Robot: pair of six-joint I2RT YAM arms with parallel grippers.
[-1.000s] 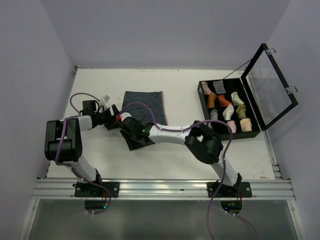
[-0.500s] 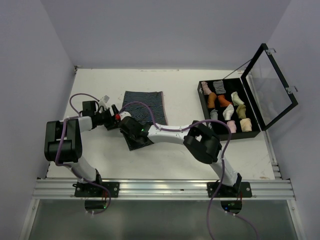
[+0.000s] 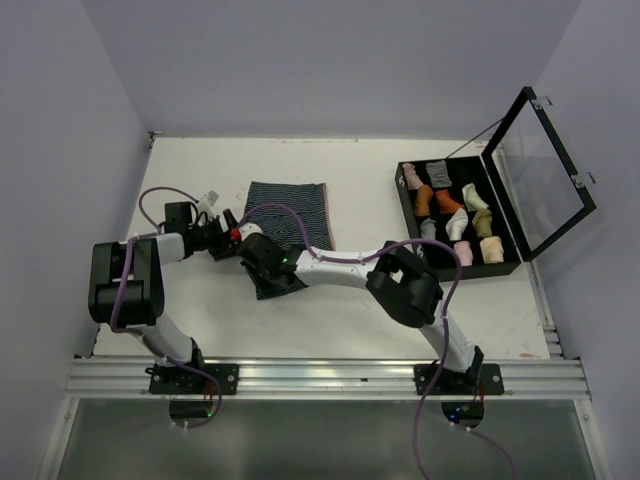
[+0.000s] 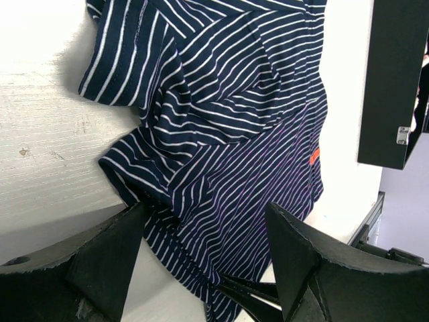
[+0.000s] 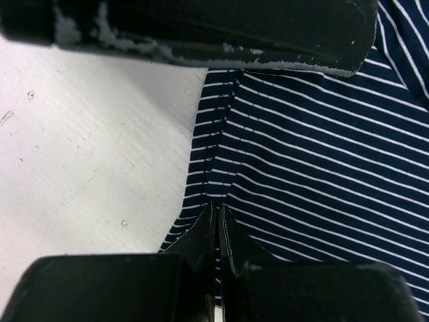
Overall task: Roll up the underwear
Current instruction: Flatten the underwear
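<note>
The underwear point(image 3: 292, 210) is navy with thin white stripes and lies crumpled left of the table's middle. In the left wrist view the underwear point(image 4: 221, 127) fills the frame, with an orange tag on its right side. My left gripper point(image 3: 228, 238) sits at its left edge; the left gripper point(image 4: 201, 268) is open, straddling the cloth's near edge without touching it. My right gripper point(image 3: 250, 250) reaches in from the right. In its wrist view the right gripper point(image 5: 218, 221) is shut on a folded edge of the underwear point(image 5: 322, 154). Its thin fingertips point(image 4: 251, 295) show between my left fingers.
A black case point(image 3: 508, 262) with several rolled garments in compartments stands at the right, its clear lid point(image 3: 540, 170) raised. White table point(image 3: 200, 320) surrounds the cloth. A scuffed black bar point(image 5: 201, 30), seemingly a left finger, crosses the top of the right wrist view.
My right gripper has closed onto the underwear's edge. Both arms have stayed almost where they were, and the left gripper is still open.
</note>
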